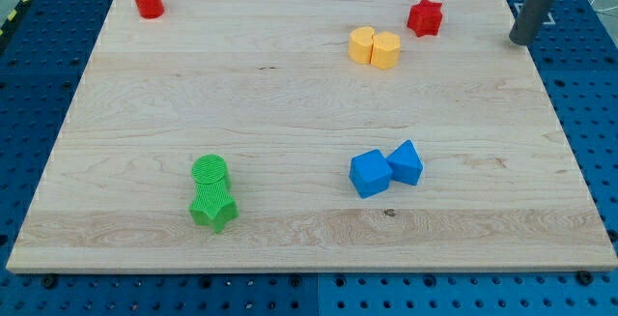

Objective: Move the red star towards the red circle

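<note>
The red star [424,17] lies near the view's top right of the wooden board [290,103]. The red circle [148,0] stands at the view's top left corner, far from the star. My tip [521,40] is the lower end of the dark rod at the view's right edge, just inside the board's right side. It is to the right of the red star, about a hundred pixels away, touching no block.
Two yellow blocks [375,47] sit touching just left and below the red star. A blue cube [371,173] and a blue block [407,162] touch at lower centre-right. A green circle [210,171] and green star [214,208] touch at lower left.
</note>
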